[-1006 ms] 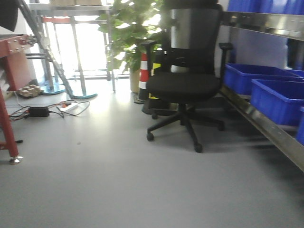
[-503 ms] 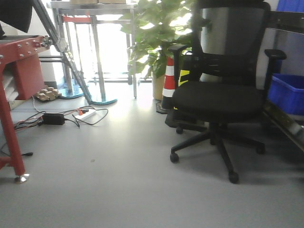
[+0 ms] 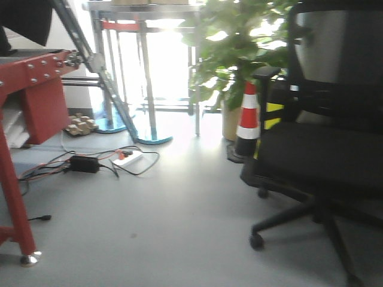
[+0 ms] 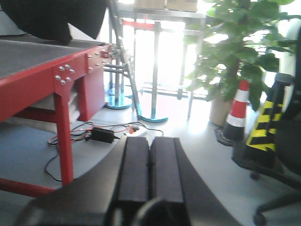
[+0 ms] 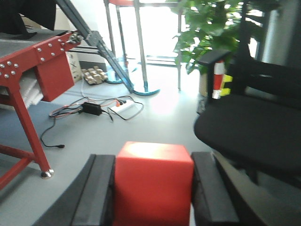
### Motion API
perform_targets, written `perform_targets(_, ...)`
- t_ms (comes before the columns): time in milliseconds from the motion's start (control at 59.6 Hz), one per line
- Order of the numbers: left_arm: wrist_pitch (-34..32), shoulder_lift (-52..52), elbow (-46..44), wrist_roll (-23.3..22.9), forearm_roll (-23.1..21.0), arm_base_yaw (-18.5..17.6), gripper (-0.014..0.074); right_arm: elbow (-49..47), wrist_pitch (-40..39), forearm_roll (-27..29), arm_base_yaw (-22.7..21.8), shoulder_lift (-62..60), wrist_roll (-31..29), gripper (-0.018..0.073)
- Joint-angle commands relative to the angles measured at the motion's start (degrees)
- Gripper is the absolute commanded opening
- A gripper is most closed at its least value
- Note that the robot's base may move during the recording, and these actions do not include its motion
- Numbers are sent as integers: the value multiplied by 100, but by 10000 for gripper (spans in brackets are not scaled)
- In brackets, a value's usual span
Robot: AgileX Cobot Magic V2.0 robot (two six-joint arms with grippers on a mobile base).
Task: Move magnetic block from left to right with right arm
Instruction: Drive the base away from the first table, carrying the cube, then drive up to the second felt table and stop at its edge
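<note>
- Bottom centre of the right wrist view: the block (image 5: 153, 181) is pinched between the two black fingers (image 5: 98, 195) of the right gripper (image 5: 153, 190), with one jaw flat against each side face.
- Only the block's top and front faces show. Its lower part runs off the bottom edge, and the fingers hide its sides.
- Behind the block lies the grey floor (image 5: 155, 117), and what is directly beneath the block cannot be seen.
- Bottom centre of the left wrist view: the left gripper (image 4: 150, 165) has its jaws pressed together, leaving a thin seam between them. Its base is dark, blurred and cut off at the lower edge.
- The front view is soft with blur and washed out by window glare at upper centre.
- The chair (image 3: 323, 161) fills the right side of the front view. Its back and base are cut by the frame edges.
- A striped cone (image 3: 248, 119) stands just left of the chair, partly behind its armrest, and a plant (image 3: 239, 42) rises behind the cone.
- A red bench (image 3: 36, 84) is cut off at the left edge. A dark shape (image 3: 24, 18) in the upper left corner is too cropped to identify.
- Cables (image 3: 90, 162) lie on the floor at centre left, and the pale lumps (image 3: 81, 124) behind them are too blurred to name.
</note>
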Motion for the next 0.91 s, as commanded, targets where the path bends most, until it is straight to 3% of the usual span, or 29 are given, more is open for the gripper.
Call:
perform_targets(0,-527,-60,48,-38,0,9,-116,-149,-496,-111,-32,99,-53,204)
perform_targets(889,-527,-60,48,-38,0,9,-116,-149,-496,-111,-32,99,-53,204)
